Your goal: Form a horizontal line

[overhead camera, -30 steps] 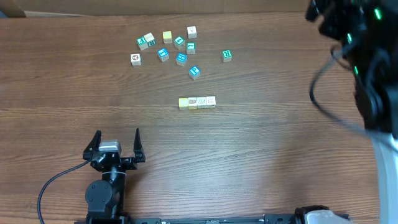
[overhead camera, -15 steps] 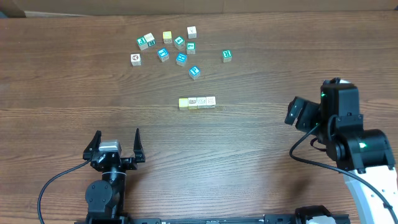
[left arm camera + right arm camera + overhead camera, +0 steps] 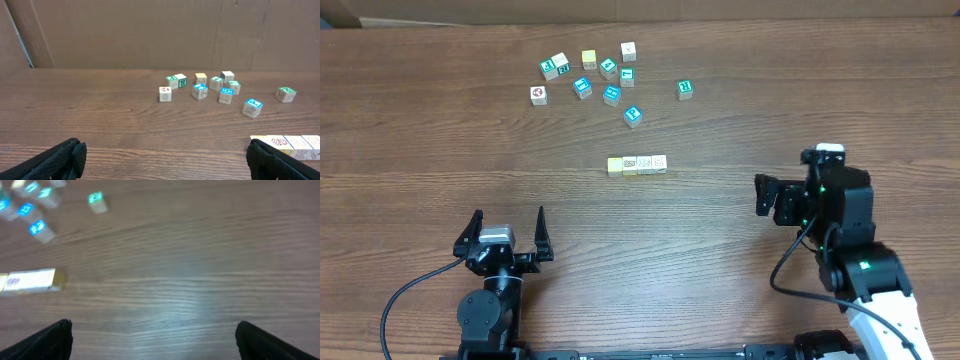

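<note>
- Left gripper [image 3: 508, 216], lower left: jaws spread, holding nothing.
- Row [image 3: 637, 165] of four touching cubes, centre of frame, lies level; it looks complete, so best steer clear of it.
- Right gripper [image 3: 761, 196], lower right: jaws spread, empty, well apart from the cubes.

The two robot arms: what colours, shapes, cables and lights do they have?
Left arm: black, round joints, a grey block, two pointed black fingers, a black cable looping leftwards. Right arm: black blocks with green lights, a white lower link, a black cable loop.
</note>
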